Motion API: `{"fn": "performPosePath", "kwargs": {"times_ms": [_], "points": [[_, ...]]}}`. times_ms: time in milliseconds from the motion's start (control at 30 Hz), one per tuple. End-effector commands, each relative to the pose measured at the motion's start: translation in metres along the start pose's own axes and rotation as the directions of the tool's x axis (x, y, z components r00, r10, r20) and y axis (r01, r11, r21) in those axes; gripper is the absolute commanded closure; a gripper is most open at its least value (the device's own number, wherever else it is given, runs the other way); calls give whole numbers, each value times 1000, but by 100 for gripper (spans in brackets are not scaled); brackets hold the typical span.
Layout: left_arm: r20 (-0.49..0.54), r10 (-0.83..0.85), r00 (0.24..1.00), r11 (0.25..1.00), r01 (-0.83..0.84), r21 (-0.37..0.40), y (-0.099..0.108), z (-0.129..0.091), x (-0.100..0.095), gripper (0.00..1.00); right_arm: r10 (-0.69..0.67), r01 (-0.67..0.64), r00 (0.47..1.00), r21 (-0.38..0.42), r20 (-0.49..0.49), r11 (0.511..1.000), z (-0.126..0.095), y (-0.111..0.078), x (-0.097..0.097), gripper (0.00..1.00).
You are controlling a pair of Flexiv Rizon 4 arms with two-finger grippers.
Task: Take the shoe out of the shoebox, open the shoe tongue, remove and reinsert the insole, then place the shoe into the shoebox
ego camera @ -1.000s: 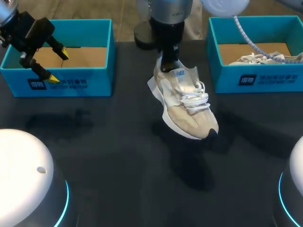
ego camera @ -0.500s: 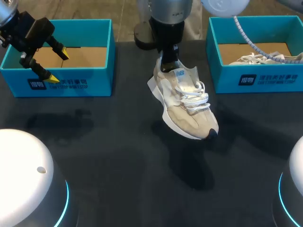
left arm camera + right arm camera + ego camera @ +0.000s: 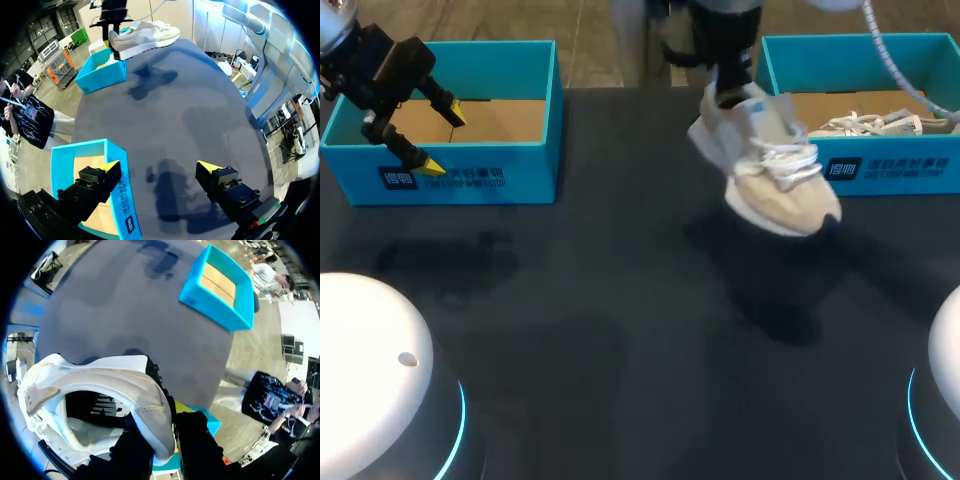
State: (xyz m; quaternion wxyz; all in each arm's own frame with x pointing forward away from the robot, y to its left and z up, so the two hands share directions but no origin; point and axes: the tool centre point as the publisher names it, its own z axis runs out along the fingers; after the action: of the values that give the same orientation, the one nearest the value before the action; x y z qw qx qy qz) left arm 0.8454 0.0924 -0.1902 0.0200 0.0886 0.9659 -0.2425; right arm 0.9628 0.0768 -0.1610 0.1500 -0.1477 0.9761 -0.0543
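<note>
Shoe (image 3: 770, 170) hangs clear of the counter (image 3: 620, 320) just before the right shoebox (image 3: 895, 165), heel pinched in the right arm's fingers (image 3: 196, 440), the left arm's fingers (image 3: 222, 182) spread over the left shoebox (image 3: 490, 155): seemingly out, with placing it in left to do.

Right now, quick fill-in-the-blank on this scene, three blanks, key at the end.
1. The right gripper is shut on the shoe at its ____.
2. The left gripper has its fingers ____.
3. The second shoe lies in the ____ shoebox.
Missing words: heel; open; right.
</note>
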Motion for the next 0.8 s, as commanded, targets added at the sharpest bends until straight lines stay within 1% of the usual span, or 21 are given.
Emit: {"fn": "performPosePath", "kwargs": {"times_ms": [33, 167, 233, 367, 600, 733, 800], "points": [[-1, 0, 1000, 1000, 0, -2, 0, 0, 0, 0, 12, -12, 1000, -3, 6, 1000, 8, -57, -11, 100], [-1, 0, 1000, 1000, 0, -2, 0, 0, 0, 0, 54, -54, 999, 35, 6, 998, 21, -102, -28, 100], [-1, 0, 1000, 1000, 0, -2, 0, 0, 0, 0, 66, -66, 998, 59, 1, 996, 22, -117, -39, 100], [-1, 0, 1000, 1000, 0, -2, 0, 0, 0, 0, 74, -73, 997, 79, -7, 994, 29, -153, -53, 100], [-1, 0, 1000, 1000, 0, -2, 0, 0, 0, 0, 122, -120, 992, 88, -23, 989, 48, -199, -70, 100], [-1, 0, 1000, 1000, 0, -2, 0, 0, 0, 0, 131, -127, 991, 91, -36, 988, 59, -221, -75, 100], [-1, 0, 1000, 1000, 0, -2, 0, 0, 0, 0, 142, -138, 989, 84, -40, 987, 62, -227, -76, 100]]}}
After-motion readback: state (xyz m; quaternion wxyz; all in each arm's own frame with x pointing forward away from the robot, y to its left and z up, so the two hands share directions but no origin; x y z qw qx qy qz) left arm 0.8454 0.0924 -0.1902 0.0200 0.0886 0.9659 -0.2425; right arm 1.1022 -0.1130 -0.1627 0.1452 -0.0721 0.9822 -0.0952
